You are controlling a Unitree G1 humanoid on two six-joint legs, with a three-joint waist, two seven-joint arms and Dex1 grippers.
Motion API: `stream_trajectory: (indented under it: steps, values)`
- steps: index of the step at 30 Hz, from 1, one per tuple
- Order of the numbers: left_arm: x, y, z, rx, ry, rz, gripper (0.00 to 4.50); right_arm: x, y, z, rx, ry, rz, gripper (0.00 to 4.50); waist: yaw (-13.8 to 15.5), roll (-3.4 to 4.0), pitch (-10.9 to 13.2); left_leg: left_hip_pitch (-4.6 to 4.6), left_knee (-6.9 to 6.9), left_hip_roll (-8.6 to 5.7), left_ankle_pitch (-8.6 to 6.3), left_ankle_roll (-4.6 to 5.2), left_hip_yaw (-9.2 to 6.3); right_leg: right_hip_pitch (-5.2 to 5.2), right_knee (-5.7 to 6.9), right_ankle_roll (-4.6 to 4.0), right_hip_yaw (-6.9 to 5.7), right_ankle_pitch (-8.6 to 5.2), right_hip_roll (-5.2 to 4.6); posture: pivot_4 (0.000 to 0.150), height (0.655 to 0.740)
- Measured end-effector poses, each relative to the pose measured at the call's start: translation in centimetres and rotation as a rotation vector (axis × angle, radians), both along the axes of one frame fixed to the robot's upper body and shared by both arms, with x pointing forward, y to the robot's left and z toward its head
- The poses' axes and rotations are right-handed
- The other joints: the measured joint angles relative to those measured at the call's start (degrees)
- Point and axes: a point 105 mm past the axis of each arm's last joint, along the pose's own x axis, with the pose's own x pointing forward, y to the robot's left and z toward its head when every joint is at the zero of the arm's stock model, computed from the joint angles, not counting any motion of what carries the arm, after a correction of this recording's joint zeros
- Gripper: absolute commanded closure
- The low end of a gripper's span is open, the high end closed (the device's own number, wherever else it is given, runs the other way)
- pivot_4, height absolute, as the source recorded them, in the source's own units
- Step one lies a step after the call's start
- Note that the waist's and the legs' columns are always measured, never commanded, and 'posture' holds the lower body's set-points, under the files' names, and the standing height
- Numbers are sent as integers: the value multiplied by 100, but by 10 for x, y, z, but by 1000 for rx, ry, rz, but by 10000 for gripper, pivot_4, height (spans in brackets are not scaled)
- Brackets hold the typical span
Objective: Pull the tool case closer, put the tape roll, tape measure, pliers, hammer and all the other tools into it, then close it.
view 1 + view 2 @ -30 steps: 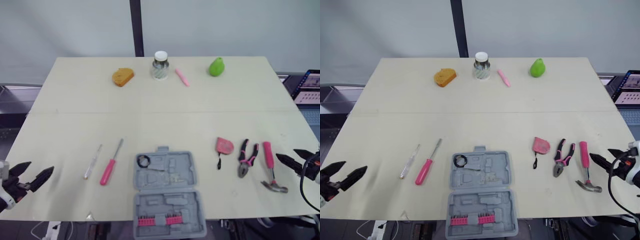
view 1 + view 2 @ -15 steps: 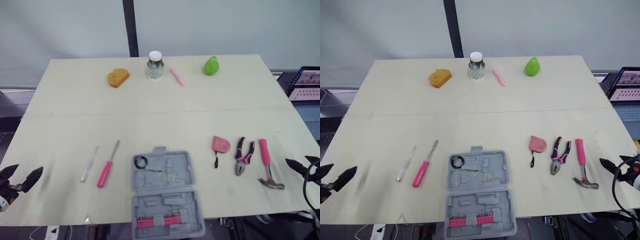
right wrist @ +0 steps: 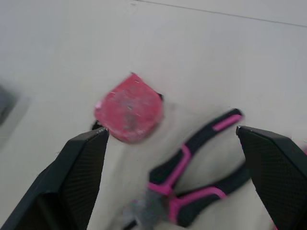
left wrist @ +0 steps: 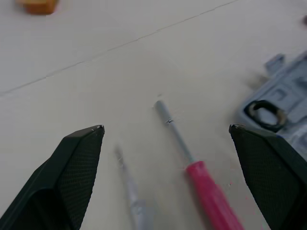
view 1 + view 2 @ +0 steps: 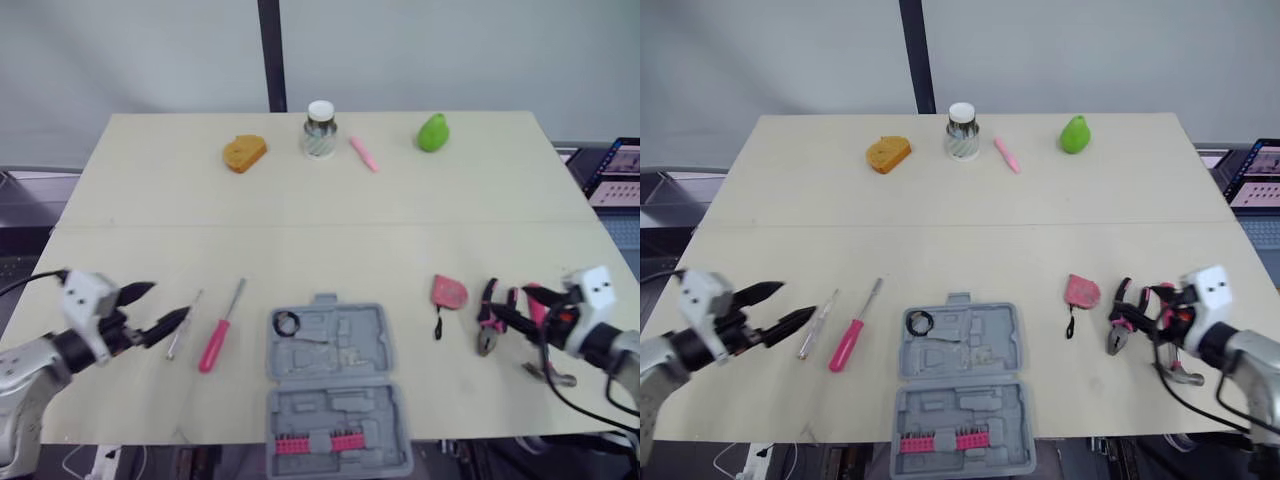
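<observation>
As it lies now, case (image 5: 340, 350): opened flat at the near edge of the table (image 5: 300, 240), centre; a row of pink bits (image 5: 318, 442) is seated in its nearer half.
Tape roll (image 5: 287, 322): found inside the case, in the left corner of the far half.
Tape measure (image 5: 449, 291): laid on the table right of the case, apart from it.
Pliers (image 3: 192, 191): laid just right of the tape measure, nose toward the near edge.
Hammer (image 5: 555, 378): laid right of the pliers, head toward the near edge; the handle is partly hidden by the right arm.
Pink screwdriver (image 5: 215, 343): laid left of the case, apart from it.
Clear screwdriver (image 5: 185, 325): laid just left of the pink one.
Left gripper (image 5: 170, 299): held over the table beside the clear screwdriver; fingers are spread wide and nothing is gripped.
Right gripper (image 5: 510, 300): held over the pliers; fingers are spread wide and nothing is gripped; contact with the pliers cannot be judged.
Far edge: a slice of bread, jar (image 5: 320, 130), pen (image 5: 364, 154) and pear (image 5: 433, 132) are set in a row.
</observation>
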Motion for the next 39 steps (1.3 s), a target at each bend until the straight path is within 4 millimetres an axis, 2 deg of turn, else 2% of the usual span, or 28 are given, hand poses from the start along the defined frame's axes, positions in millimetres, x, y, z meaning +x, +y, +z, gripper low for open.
stream_trajectory:
  steps: [4, 7, 11, 16, 20, 23, 26, 30, 39]
  values:
    - [1, -48, 5, 3, -5, -213, 278, -1, 32, -4, 12, 36, -27, 0, 6, 1, -1, -1, -1, 0, 4, 2, 0, 0, -1, 0, 1, 0, 9, 1500, 7400]
    - [-6, -88, 3, -1, 1, -405, 278, -2, 50, -9, 2, 61, -43, 0, 5, 3, -2, -1, 0, -1, 6, 4, 5, 0, -2, 0, 3, 0, 12, 1500, 7400]
    - [-15, -122, -1, -19, 4, -570, 278, -9, 61, -15, -29, 106, -44, 0, 8, 2, -2, -2, 0, 6, 13, 0, 5, 0, -6, 0, 4, 0, 24, 1500, 7400]
    - [-14, -144, 1, -25, -33, -660, 278, -18, 70, -29, -29, 163, -53, 0, 9, 2, -2, -1, 1, 11, 23, -5, 5, 1, -4, -1, 9, 0, 31, 1500, 7400]
    - [-16, -153, -2, -35, -41, -690, 278, -17, 67, -35, -50, 165, -111, 0, -9, 3, -2, 1, 1, 15, 26, -10, 7, -4, 2, -2, 14, 0, 36, 1500, 7400]
    - [-17, -156, -2, -46, -45, -696, 278, -16, 72, -38, -49, 166, -117, 0, -2, 3, -2, 1, 1, 18, 31, -11, 5, -4, 3, -4, 14, 0, 38, 1500, 7400]
    - [-17, -156, -3, -51, -43, -695, 0, -13, 76, -42, -38, 173, -129, 8606, -3, 3, -2, 0, 2, 17, 34, -8, 5, -4, 4, -7, 15, 2, 38, 1500, 7400]
    - [-12, -156, -6, -54, -39, -684, 0, -7, 76, -43, -46, 163, -149, 28735, -4, 3, -2, 0, 1, 17, 41, -11, 4, -6, 7, -10, 15, 4, 38, 1500, 7400]
    - [-8, -160, -9, -50, -58, -682, 0, 3, 75, -49, -68, 150, -178, 28735, -4, 3, -2, -8, 0, 17, 47, -14, 6, -22, 19, -12, 19, 5, 38, 1500, 7400]
